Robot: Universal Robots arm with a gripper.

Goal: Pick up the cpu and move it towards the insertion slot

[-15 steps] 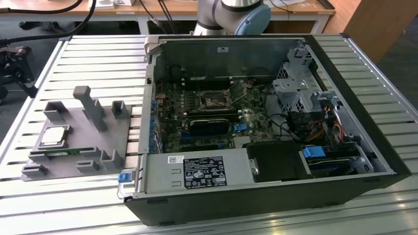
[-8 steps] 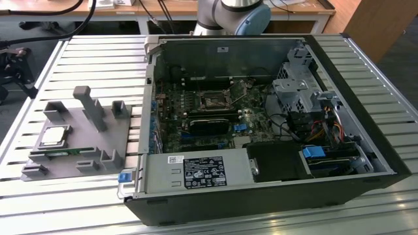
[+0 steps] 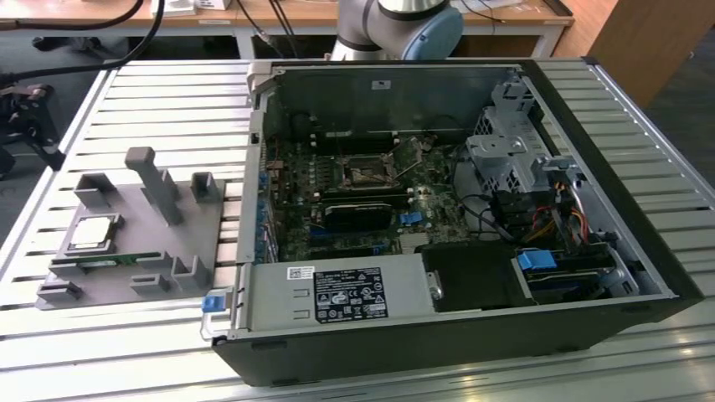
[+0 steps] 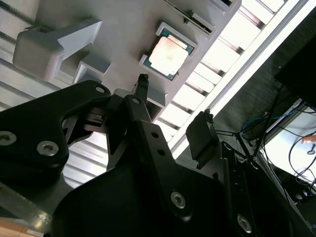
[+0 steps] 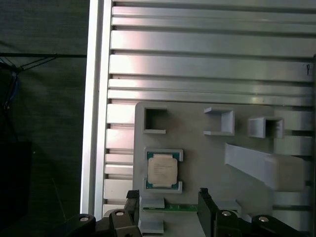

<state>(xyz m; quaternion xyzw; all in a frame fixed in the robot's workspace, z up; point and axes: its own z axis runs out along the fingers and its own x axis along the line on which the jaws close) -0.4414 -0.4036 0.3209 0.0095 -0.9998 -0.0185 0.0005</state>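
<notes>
The cpu (image 3: 93, 232) lies flat in a recess of the grey tray (image 3: 123, 289) at the exterior view's left, its silver top facing up. Both wrist views look down on the cpu (image 5: 163, 170) (image 4: 169, 51) from well above. My gripper (image 5: 168, 202) (image 4: 173, 106) hangs open over the tray, apart from the chip, with nothing between its black fingers (image 5: 205, 200). The insertion slot (image 3: 367, 172) is the square socket with a silver frame on the motherboard inside the open computer case (image 3: 659, 260).
A narrow green memory stick (image 5: 170, 208) (image 3: 106, 262) lies in the tray beside the cpu. Grey posts (image 3: 151, 180) rise from the tray. The case walls (image 3: 257, 142) stand between tray and socket. The arm's base (image 3: 403, 21) is behind the case, on the slatted metal table (image 5: 207, 64).
</notes>
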